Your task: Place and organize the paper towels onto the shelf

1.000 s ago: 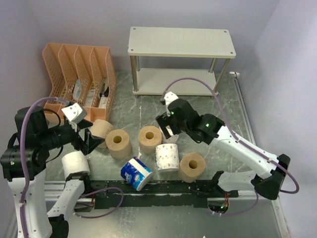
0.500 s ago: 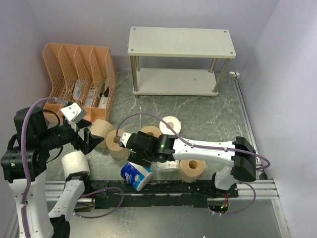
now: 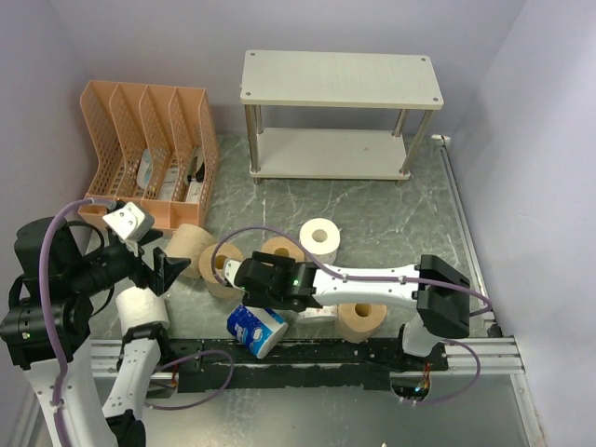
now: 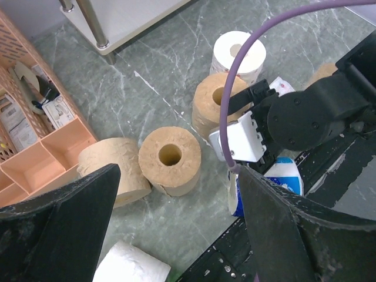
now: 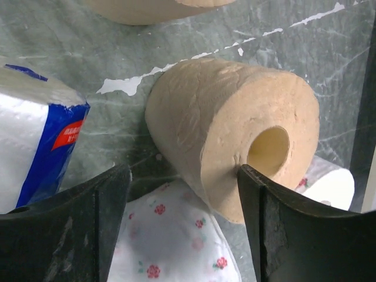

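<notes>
Grey marbled surface [image 3: 391, 209], not the shelf [image 3: 340, 79], now bears the plain white roll [image 3: 319, 237]; right pincer [image 5: 182, 171], spread wide, has swung down astride a tan roll [image 5: 235, 147]; left pincer [image 4: 176, 176] gapes idle.

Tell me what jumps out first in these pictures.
A huddle of paper towels lies at the near middle of the table, with the right arm stretched low across it, its open fingers either side of a tan roll. Behind, the shelf stands at the far edge with no roll on it.
</notes>
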`<state>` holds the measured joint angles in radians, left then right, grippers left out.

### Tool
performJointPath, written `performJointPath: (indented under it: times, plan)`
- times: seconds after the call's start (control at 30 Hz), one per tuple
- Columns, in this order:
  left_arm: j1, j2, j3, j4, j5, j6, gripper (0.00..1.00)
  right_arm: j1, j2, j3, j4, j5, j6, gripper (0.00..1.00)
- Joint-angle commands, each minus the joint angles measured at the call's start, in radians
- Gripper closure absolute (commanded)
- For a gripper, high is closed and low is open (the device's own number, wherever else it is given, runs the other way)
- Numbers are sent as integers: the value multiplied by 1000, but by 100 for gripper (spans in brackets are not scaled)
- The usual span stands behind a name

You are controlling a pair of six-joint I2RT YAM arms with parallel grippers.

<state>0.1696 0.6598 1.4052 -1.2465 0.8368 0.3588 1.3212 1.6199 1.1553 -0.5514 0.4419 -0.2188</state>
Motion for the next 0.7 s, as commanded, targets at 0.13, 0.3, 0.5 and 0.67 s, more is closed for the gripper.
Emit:
performJointPath:
  times: [0.13,0.3,0.5,0.67]
  plan:
    - [12,49,9,-1,35,19,7,-16,46,-44,127,7,-62,50]
    - [12,50,9,1,34,19,6,-21,30,-54,114,-7,-66,89]
    - [12,46,8,2,29,16,6,-23,-11,-93,110,17,-53,100]
    - [12,25,5,7,27,11,6,-26,-18,-94,88,61,-12,100]
